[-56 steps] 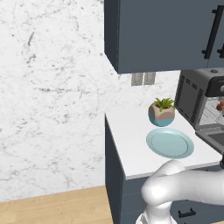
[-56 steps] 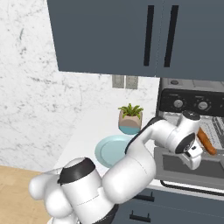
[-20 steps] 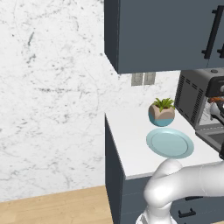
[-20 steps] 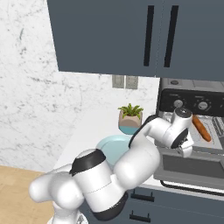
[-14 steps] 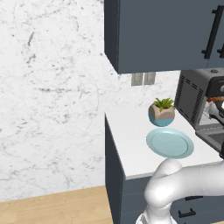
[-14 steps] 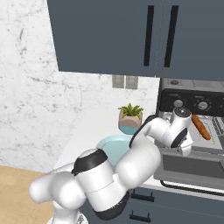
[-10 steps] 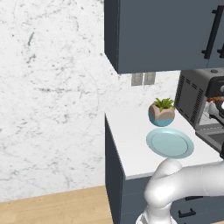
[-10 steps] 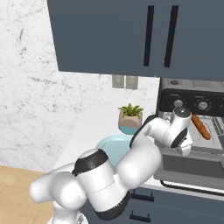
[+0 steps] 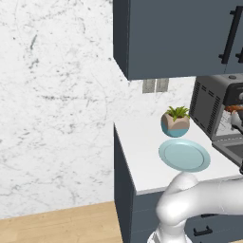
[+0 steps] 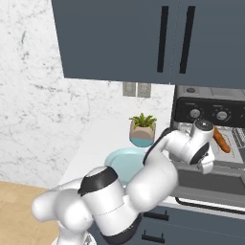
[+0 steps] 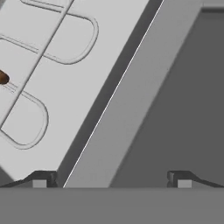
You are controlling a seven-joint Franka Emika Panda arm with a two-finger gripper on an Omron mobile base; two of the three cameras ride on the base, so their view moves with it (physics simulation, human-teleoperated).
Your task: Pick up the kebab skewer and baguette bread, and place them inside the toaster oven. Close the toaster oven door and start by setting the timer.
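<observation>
Right base view, left to right: light-blue round plate [image 10: 117, 160] low centre, potted green plant [image 10: 142, 129] behind it, then the two-finger gripper [image 10: 206, 165], fingers spread wide and empty, over the dark grey drop-down toaster oven door [image 10: 210, 179]. Slim orange-brown baguette bread [image 10: 220, 139] lies on the rack inside the dark boxy toaster oven [image 10: 209, 107] at right. Kebab skewer can't be made out for sure.

White arm bent and reaching forward to the right, tool [image 11: 111, 179] open wide, holding nothing

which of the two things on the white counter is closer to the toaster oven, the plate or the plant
The potted plant; it stands beside the toaster oven, while the light-blue plate lies nearer the counter's front.
</observation>
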